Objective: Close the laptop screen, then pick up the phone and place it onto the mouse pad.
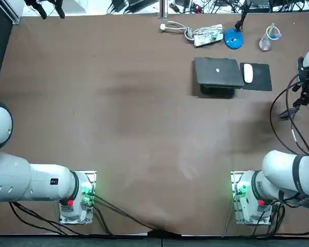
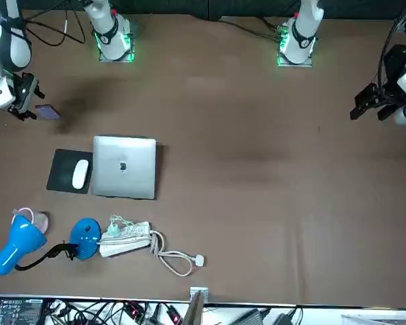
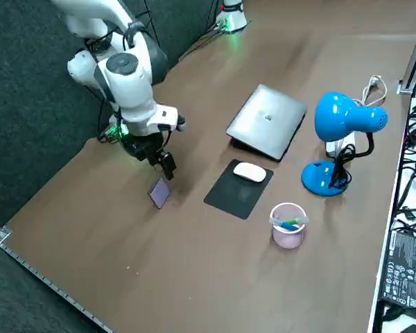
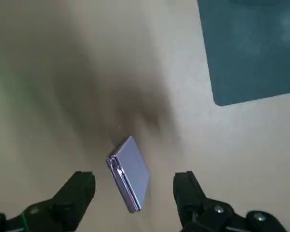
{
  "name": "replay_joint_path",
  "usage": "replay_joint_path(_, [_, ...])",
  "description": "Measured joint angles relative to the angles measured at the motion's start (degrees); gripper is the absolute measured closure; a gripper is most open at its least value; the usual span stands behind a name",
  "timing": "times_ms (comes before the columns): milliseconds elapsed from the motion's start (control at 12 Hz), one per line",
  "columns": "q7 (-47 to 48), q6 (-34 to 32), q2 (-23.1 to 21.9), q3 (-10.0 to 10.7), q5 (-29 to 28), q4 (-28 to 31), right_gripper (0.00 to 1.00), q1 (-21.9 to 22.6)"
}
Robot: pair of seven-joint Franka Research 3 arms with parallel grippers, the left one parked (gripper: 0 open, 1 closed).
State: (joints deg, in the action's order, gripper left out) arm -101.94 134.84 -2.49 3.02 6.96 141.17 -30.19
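The phone (image 4: 133, 164) is showing as a small lavender slab with rounded corners, its flat face plain and matte. Along the one edge that is visible, a seam is running lengthwise, so it is looking like two thin layers folded together. It is lying flat on the brown tabletop (image 1: 144, 128), near the robot's right edge and on the robot's side of the mouse pad (image 3: 232, 194), well apart from the pad and touching nothing else. Its long axis is running roughly across the tabletop from the robot's left to its right, about parallel to the line from the laptop (image 3: 267, 121) to the mouse pad, though slightly skewed. Which end is the top I cannot tell. The right gripper (image 4: 134, 179) is hovering just above the phone with its two dark fingers spread wide, wider than the phone and not touching it. In the wrist view the phone is sitting between the fingers, with its length crossing the line between them at a slant. The silver laptop is lying with its lid lowered but not fully shut, just beside the dark mouse pad. A white mouse (image 3: 249, 172) is resting on the end of the pad nearer the laptop, leaving the rest of the pad bare.
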Motion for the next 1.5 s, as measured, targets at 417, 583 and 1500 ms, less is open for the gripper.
replay_joint_path(417, [-6.46, 9.95, 0.98, -0.03, 0.06, 4.72, 0.0, -3.07])
replay_joint_path(583, [-7.84, 12.93, 1.83, -0.03, 0.16, 6.09, 0.0, -3.53])
replay_joint_path(1500, [-11.26, 17.6, 4.96, -0.16, 0.21, 6.84, 0.78, -4.4])
